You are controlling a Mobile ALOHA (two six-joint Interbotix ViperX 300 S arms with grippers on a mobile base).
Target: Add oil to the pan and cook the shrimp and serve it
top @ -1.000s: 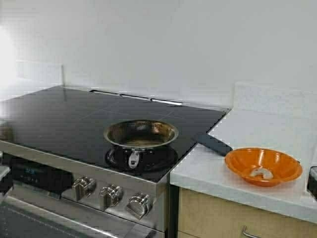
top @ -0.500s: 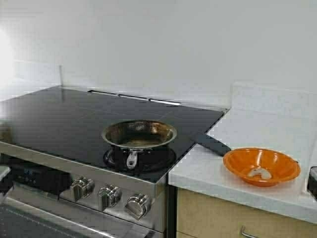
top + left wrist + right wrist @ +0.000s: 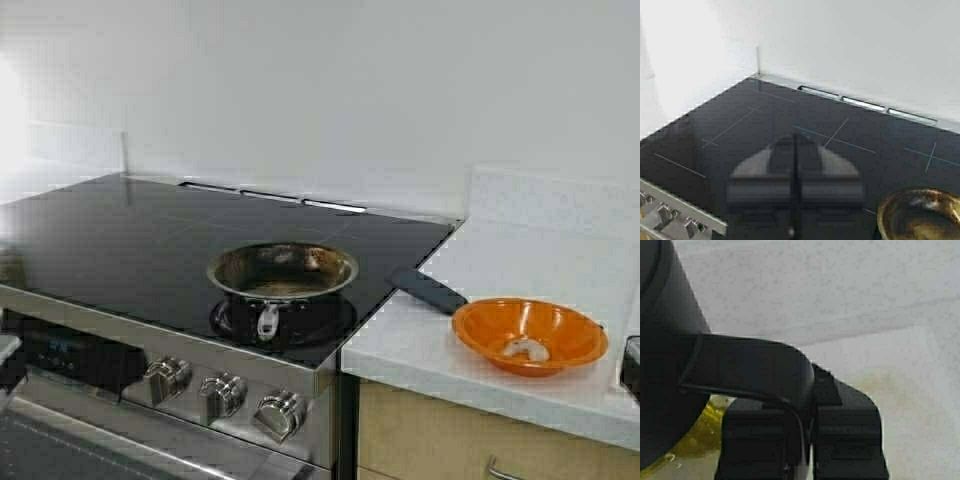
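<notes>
1. Your left gripper (image 3: 795,192) hangs high over the black glass stove top (image 3: 150,240), its two fingers pressed together with nothing between them.
2. From that gripper, the pan (image 3: 920,215) sits just off to one side on the same glass, browned and dark inside, apart from the fingers.
3. Your right gripper (image 3: 807,435) is opening at the black handle (image 3: 747,370) of the oil jug (image 3: 662,345); the black lid fills the view right beside the fingers.
4. The oil (image 3: 702,432) shows yellow-green just behind the handle, touching nothing else you can see.
5. In the high view, the pan (image 3: 282,272) stands on the front burner with its stub handle toward the knobs (image 3: 222,395).
6. The shrimp (image 3: 524,349) lies in the orange bowl (image 3: 529,335) on the white counter (image 3: 520,250), well apart from both your grippers, beside a dark tool handle (image 3: 428,290).
</notes>
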